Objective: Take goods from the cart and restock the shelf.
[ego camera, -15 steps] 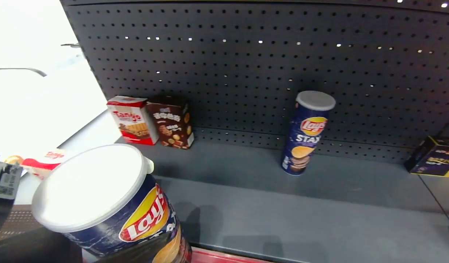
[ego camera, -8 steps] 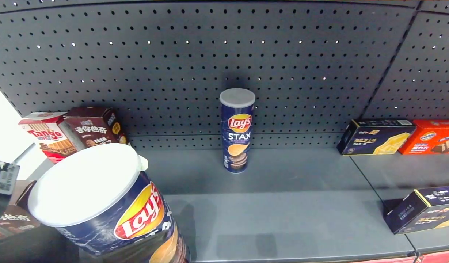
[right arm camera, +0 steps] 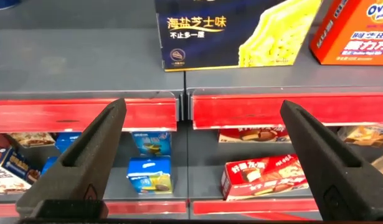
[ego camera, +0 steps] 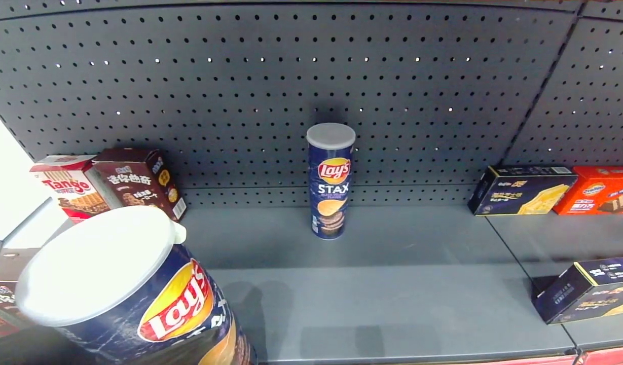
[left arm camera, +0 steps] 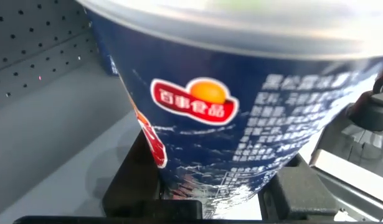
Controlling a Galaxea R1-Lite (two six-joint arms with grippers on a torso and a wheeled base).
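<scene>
A dark blue chips can with a white lid point(ego camera: 123, 289) is tilted at the near left, in front of the grey shelf point(ego camera: 392, 294). In the left wrist view my left gripper point(left arm camera: 210, 196) is shut on this can point(left arm camera: 241, 118), with a black finger point(left arm camera: 138, 183) on either side of its lower body. A second, matching chips can point(ego camera: 330, 182) stands upright at the back middle of the shelf, against the perforated panel. My right gripper point(right arm camera: 202, 106) is open with nothing between its fingers, facing lower shelves with red rails.
A red-and-white wafer box point(ego camera: 68, 187) and a brown biscuit box point(ego camera: 139, 182) stand at the back left. A dark blue box point(ego camera: 521, 188) and an orange box point(ego camera: 597, 187) lie at the back right, another dark blue box point(ego camera: 585, 289) at the front right.
The head camera swung right during the first half second, bringing the right-hand boxes into view. Since then the held can has shifted left and lower in the picture; the shelf can stays put.
</scene>
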